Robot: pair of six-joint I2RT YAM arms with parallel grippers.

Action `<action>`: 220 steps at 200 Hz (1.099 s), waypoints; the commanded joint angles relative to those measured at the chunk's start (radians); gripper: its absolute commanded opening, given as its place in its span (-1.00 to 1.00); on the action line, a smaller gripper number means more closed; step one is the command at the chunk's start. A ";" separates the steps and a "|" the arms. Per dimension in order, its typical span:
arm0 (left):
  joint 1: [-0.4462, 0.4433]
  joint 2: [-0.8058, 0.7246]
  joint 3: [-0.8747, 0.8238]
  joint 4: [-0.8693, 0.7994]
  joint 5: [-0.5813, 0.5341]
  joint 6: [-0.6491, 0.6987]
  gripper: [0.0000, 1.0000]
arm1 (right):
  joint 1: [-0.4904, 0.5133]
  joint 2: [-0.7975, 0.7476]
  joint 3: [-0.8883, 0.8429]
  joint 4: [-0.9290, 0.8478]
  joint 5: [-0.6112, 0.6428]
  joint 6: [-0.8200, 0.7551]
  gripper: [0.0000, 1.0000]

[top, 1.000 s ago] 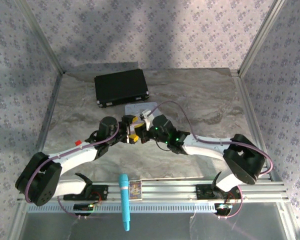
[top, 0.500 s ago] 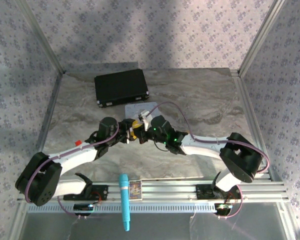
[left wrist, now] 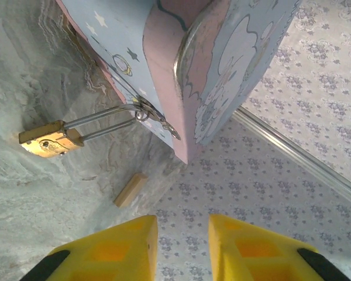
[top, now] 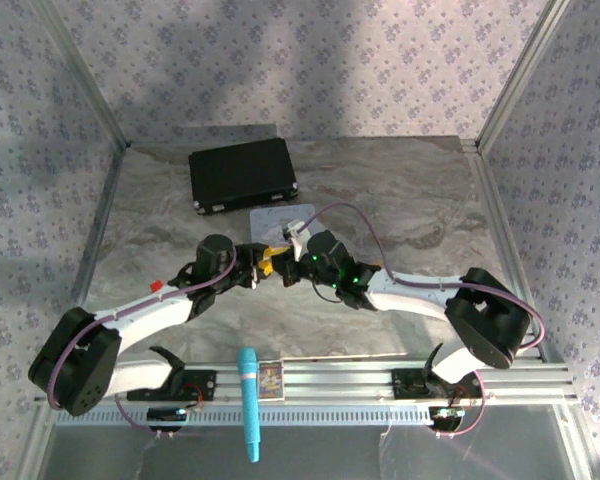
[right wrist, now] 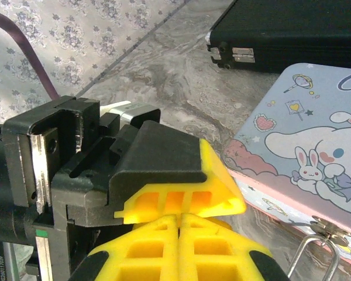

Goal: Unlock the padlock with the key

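The brass padlock lies on the marble table, its silvery shackle hooked through the hasp of the pastel tin. My left gripper stands open by a narrow gap with nothing between its yellow fingers, a short way back from the padlock. My right gripper is shut, fingers pressed together. One yellow finger of the left gripper lies across its tips. From above, the left gripper and the right gripper meet just in front of the tin. The key is hidden.
A small tan block lies on the table near the tin's corner. A black case sits behind the tin. A blue pen-like object and a small card rest on the front rail. Patterned walls enclose the table.
The left gripper's jaws have narrowed a good deal. Both wrists stay together in front of the tin, with only a small shift of the left arm.
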State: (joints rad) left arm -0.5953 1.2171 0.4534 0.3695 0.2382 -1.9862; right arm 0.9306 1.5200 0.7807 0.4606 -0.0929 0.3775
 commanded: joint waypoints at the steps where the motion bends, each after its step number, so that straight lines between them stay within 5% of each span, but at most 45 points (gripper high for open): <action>1: 0.007 -0.030 0.000 -0.042 -0.022 0.015 -0.47 | -0.003 -0.024 -0.016 0.010 0.014 0.016 -0.95; 97: 0.008 -0.069 0.026 -0.123 -0.053 0.070 -0.89 | -0.009 -0.027 -0.016 -0.011 0.009 0.019 -0.80; 109: 0.015 -0.059 0.032 -0.124 -0.038 0.072 -0.94 | -0.010 -0.037 -0.019 -0.015 0.028 0.027 -0.41; 134: 0.022 -0.039 0.051 -0.117 -0.028 0.132 -0.99 | 0.000 -0.080 -0.014 -0.083 0.159 0.065 0.99; 161: 0.022 -0.068 0.136 -0.275 -0.121 0.361 -1.00 | -0.037 -0.099 0.006 -0.169 0.155 0.100 1.00; 189: 0.035 -0.097 0.122 -0.194 -0.219 0.590 -1.00 | -0.138 -0.110 -0.045 -0.073 -0.030 0.208 0.96; 220: 0.043 -0.096 0.147 -0.113 -0.197 0.951 -1.00 | -0.224 -0.071 -0.112 0.152 -0.240 0.330 0.46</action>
State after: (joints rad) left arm -0.5606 1.1358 0.5648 0.1867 0.0578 -1.3804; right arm 0.7483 1.4315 0.7158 0.4419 -0.1406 0.5766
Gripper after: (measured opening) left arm 0.064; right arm 0.802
